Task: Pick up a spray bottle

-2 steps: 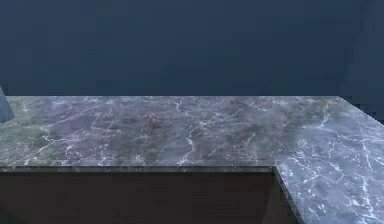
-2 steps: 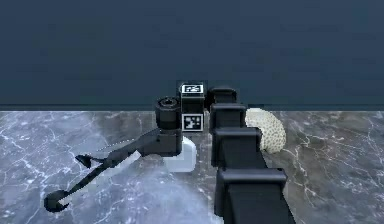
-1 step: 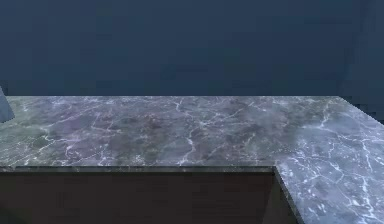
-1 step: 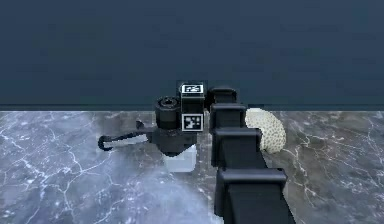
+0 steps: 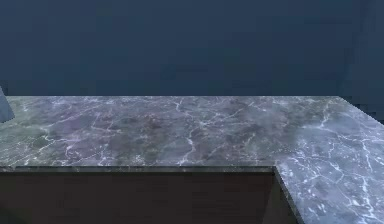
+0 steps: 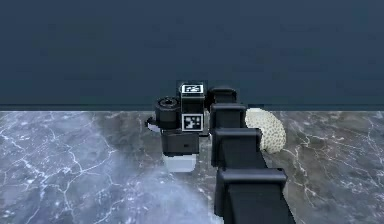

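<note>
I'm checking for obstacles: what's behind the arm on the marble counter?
A pale, bumpy rounded thing pokes out behind the arm on the marble counter. The arm covers its left part, so its full shape cannot be told.

Grey white-veined marble countertop (image 5: 150, 130), L-shaped: long run across forward view, second leg turning toward camera at forward view's right. Dark cabinet front (image 5: 130, 198) under near edge. Arm side view: same veined slab runs back to dark blue wall (image 6: 90, 50). Cream, bumpy rounded object (image 6: 270, 128) sits on slab near wall, right of middle.
</note>
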